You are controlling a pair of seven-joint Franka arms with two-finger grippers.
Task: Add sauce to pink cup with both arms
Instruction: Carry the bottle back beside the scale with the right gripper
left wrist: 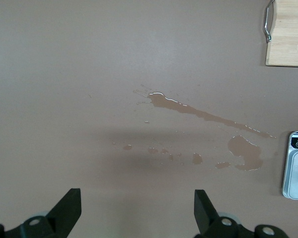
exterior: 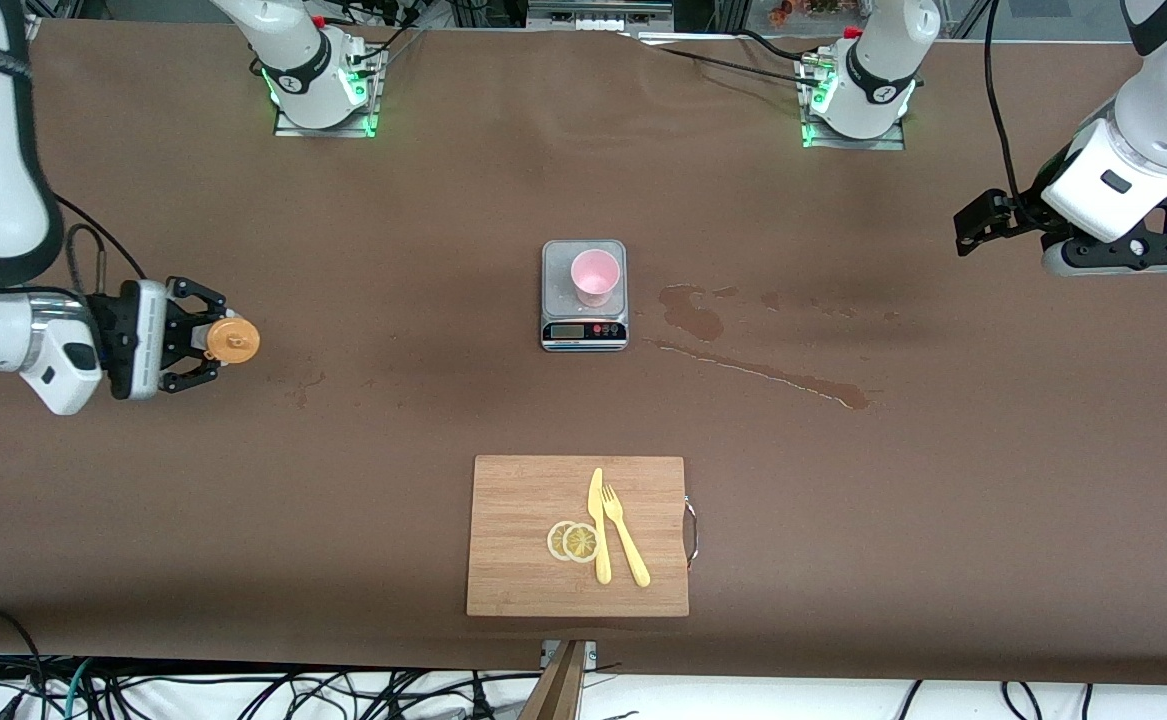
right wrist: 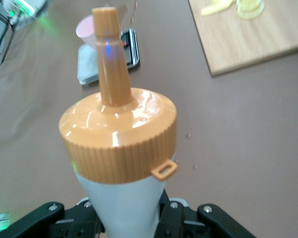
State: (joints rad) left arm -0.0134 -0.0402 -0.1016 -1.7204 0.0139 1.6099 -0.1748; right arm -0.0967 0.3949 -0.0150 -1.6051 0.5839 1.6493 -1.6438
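Observation:
The pink cup stands upright on the steel kitchen scale at the table's middle. My right gripper is shut on the sauce bottle, held roughly upright in the air over bare table toward the right arm's end, with the orange nozzle cap pointing up. In the right wrist view the cap fills the frame, and the cup and scale show past it. My left gripper is open and empty, up in the air over the left arm's end of the table.
Brown wet stains trail across the table beside the scale toward the left arm's end; they also show in the left wrist view. A wooden cutting board with lemon slices, a yellow knife and a fork lies nearer the front camera.

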